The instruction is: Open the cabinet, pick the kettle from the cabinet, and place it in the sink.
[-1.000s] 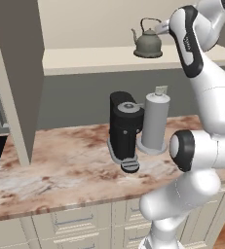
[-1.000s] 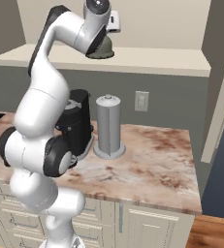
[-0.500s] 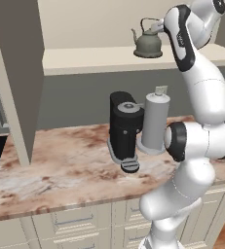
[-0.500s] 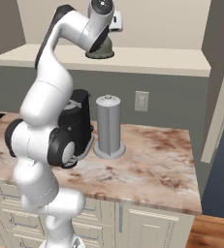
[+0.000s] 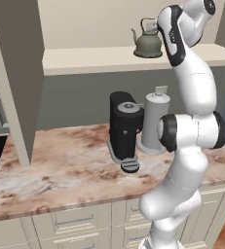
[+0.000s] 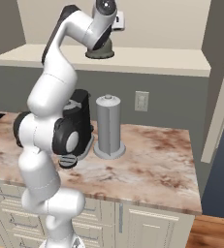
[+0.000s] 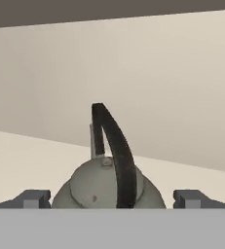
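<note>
The kettle (image 7: pixel 106 187) is seen upright on the open cabinet (image 5: pixel 109 58) shelf, bracketed by the spread, empty gripper (image 7: pixel 111 198). If the jaws are closed off-centre, the thin handle could be missed or the kettle tipped off the shelf.

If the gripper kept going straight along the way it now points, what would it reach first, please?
Most likely the kettle: in the hand view it sits dead centre between the open gripper fingertips, arched handle facing the camera. The handle or lid would probably be met first, though the depth is hard to judge.
</note>
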Robot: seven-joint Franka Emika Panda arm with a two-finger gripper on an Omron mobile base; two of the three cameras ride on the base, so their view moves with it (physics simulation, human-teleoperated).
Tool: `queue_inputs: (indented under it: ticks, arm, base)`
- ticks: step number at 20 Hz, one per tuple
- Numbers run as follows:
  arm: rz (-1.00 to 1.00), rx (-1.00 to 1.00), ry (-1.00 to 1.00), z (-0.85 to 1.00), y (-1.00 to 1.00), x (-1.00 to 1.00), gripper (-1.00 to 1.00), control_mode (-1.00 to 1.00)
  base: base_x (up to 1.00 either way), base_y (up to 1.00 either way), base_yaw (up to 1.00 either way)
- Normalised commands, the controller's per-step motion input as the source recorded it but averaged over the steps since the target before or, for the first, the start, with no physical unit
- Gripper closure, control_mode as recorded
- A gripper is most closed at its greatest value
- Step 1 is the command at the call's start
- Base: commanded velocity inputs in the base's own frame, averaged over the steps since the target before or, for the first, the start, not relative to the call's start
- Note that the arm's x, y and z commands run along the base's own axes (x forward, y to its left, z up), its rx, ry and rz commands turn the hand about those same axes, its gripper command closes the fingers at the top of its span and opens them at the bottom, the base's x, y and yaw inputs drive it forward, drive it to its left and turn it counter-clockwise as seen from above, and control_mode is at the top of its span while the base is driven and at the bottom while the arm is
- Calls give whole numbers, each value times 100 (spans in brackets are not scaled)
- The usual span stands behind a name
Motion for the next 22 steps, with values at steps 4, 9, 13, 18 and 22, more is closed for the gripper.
queue_inputs:
  ticks: [4, 9, 13, 18, 22]
  arm:
    - [0, 0, 0, 0, -1, 42, -100, -100]
    - [0, 0, 0, 0, -7, 42, -100, -100]
    - [0, 2, 0, 0, -6, 35, 100, -100]
    - [0, 9, 0, 0, -9, 0, 100, -100]
    - [0, 12, 0, -1, -12, -15, 100, -100]
  base:
    - [0, 0, 0]
    - [0, 0, 0]
    - [0, 0, 0]
    - [0, 0, 0]
    - [0, 0, 0]
